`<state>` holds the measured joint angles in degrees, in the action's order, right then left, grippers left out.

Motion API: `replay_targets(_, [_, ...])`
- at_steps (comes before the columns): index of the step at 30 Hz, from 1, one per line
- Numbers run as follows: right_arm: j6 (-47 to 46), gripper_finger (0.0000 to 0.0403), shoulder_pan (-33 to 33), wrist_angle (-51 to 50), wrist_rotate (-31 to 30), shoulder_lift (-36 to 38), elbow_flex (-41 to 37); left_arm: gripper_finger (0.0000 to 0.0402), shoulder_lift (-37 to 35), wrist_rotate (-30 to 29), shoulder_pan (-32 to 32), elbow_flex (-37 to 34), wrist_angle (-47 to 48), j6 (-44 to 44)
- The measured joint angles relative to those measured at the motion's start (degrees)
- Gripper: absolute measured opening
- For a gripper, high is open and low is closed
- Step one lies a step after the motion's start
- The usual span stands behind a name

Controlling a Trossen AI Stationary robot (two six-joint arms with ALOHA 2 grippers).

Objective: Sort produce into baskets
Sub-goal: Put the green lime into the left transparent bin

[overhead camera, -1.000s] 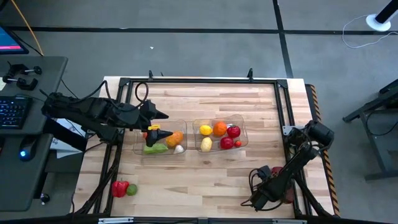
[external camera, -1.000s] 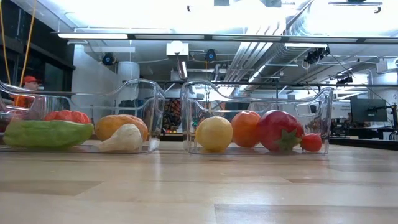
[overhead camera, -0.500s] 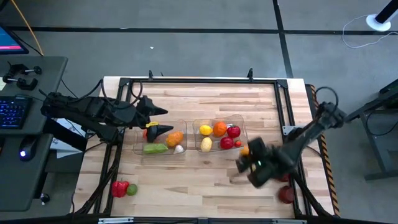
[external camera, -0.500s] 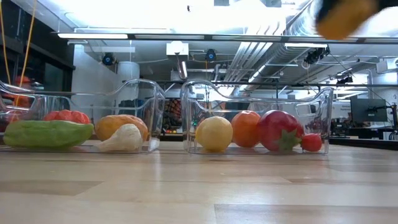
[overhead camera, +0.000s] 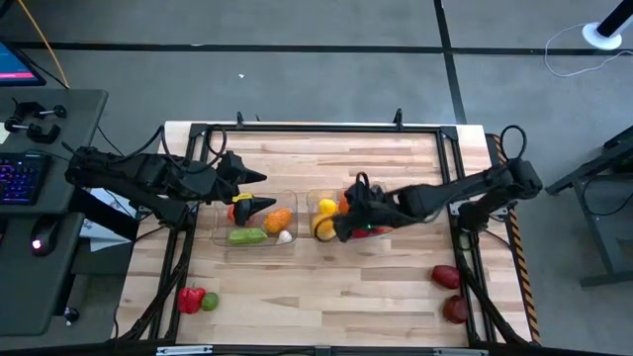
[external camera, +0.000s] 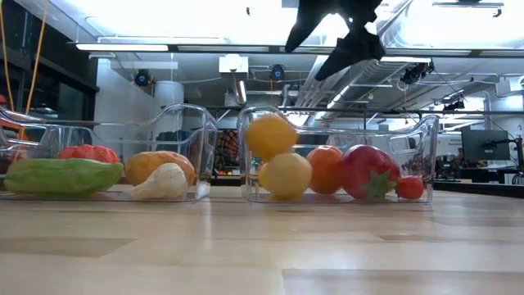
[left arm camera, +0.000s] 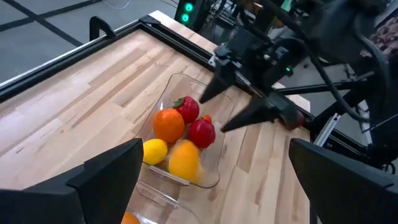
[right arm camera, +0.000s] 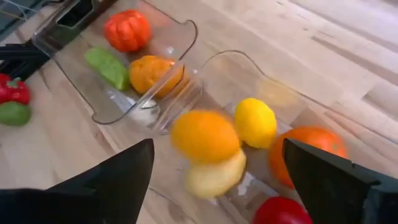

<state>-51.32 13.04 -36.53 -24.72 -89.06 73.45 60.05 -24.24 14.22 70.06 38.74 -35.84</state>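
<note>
Looking straight down, I see my right gripper (overhead camera: 341,225) over the middle of the right basket (overhead camera: 384,188), its two fingers spread with nothing between them. An orange-yellow fruit (overhead camera: 322,226) is falling well below my fingertips, inside that basket, with a lemon (overhead camera: 326,207), an orange (overhead camera: 348,205) and red pieces. My left gripper (overhead camera: 249,194) hangs over the left basket (overhead camera: 220,238), fingers wide apart and empty — a green vegetable (overhead camera: 246,236), an orange squash (overhead camera: 278,220) and a white garlic (overhead camera: 285,236) lie below it. On the table (overhead camera: 326,287), two dark red pieces (overhead camera: 446,278) lie near the right edge; a red pepper (overhead camera: 190,299) and a green piece (overhead camera: 210,301) lie touching near the left front.

From table height, my right fingers (external camera: 304,24) show spread at the top, and the orange-yellow fruit (external camera: 271,135) is above a pale yellow fruit (external camera: 285,175) — whether it touches, I cannot tell.

From my left wrist, the right gripper (left arm camera: 231,107) stands open above the right basket, apart from the fruit (left arm camera: 184,160) below.

From my right wrist, the blurred orange-yellow fruit (right arm camera: 206,136) is over the pale one (right arm camera: 214,177), clear of my fingers (right arm camera: 106,180).
</note>
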Motion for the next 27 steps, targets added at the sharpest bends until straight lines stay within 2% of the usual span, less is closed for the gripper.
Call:
replay_targets(4, [3.3, 0.0348, -2.6, -1.6, 3.7, 0.8, 0.0, 0.039, 0.0, 0.9, 0.1, 0.0, 0.1, -0.6])
replay_targets(9, [3.9, 0.0349, -3.3, -5.0, 1.3, 3.8, 0.0, 0.039, 0.0, 1.9, 0.1, 0.0, 1.9, -2.3])
replay_targets(11, [3.8, 0.0349, -3.1, -6.8, 0.8, 5.1, 0.0, 0.039, 0.0, 4.5, 0.1, 0.0, 4.6, -4.6])
replay_targets(14, [3.8, 0.0349, -2.3, -10.3, 0.2, 6.8, 0.0, 0.039, 0.7, 12.8, 1.8, 0.0, 12.0, -10.8])
replay_targets(16, [3.7, 0.0349, -1.6, -13.3, -0.9, 7.2, 0.0, 0.039, 1.9, 18.9, 4.5, 0.0, 17.1, -15.2])
replay_targets(18, [2.9, 0.0349, -1.1, -15.5, -1.9, 7.1, 0.0, 0.039, 3.5, 22.3, 8.5, 0.0, 20.0, -19.5])
replay_targets(22, [2.3, 0.0349, -0.6, -17.4, -2.4, 6.7, 0.0, 0.039, 9.0, 23.4, 18.6, 0.0, 20.4, -27.7])
replay_targets(27, [3.1, 0.0349, -0.6, -17.6, -4.1, 6.6, -0.1, 0.039, 20.6, 26.1, 27.5, 0.0, 21.9, -34.4])
